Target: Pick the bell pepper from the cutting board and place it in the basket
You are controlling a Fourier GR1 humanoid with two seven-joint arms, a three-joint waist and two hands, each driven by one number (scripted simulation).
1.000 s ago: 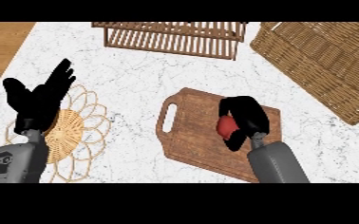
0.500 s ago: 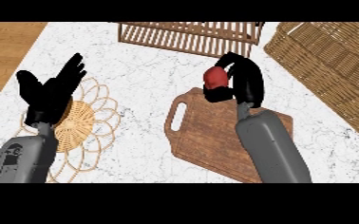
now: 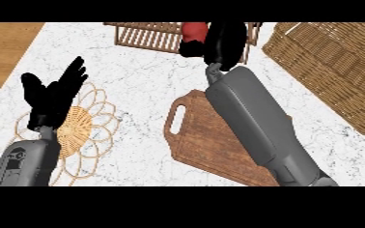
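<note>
Covering much of the cutting board (image 3: 206, 145), the right forearm hides its right side. At the left the left hand (image 3: 51, 96) rests open, fingers up, over a woven mat (image 3: 89, 125). Farther back, the right hand (image 3: 222, 46) curls round the red bell pepper (image 3: 193, 31), partly hidden, raised over a slatted rack (image 3: 146, 36). The basket (image 3: 328, 63) is cut off at the right.
</note>
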